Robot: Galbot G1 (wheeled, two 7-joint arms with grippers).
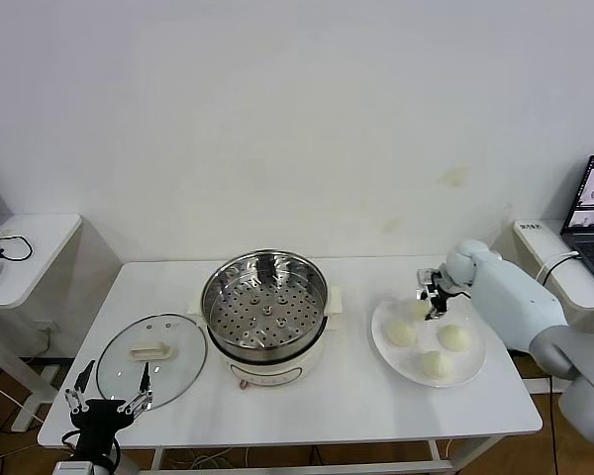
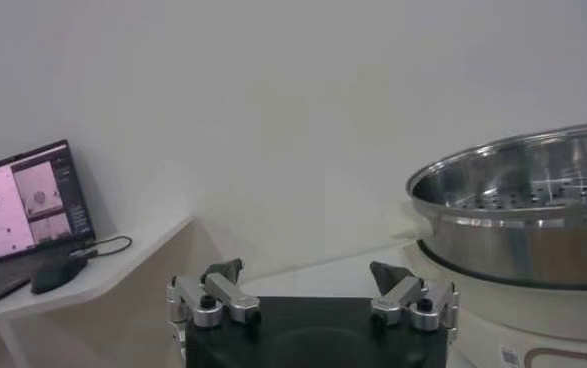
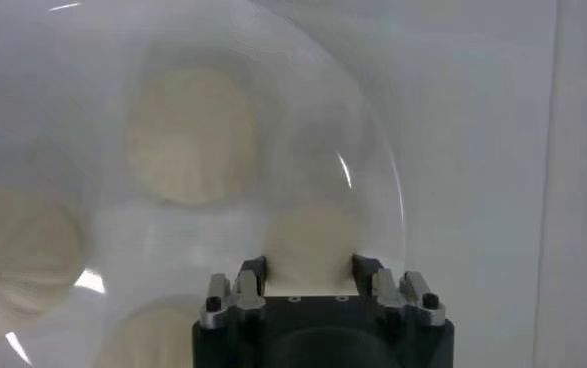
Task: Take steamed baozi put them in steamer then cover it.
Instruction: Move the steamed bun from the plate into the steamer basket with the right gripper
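Head view: my right gripper [image 1: 435, 296] is at the plate [image 1: 391, 348], over the far bun [image 1: 419, 308]; the steamer [image 1: 265, 299] stands empty mid-desk [image 1: 356, 396]; my left gripper [image 1: 107, 403] is parked wide.
Left wrist view: fingers spread, empty.
Right wrist view: fingers [image 3: 251, 270] flank a bun, contact uncertain. Next: lift, carry to steamer.

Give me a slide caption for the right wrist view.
Right gripper closing around one steamed baozi on the white plate, beside three others.
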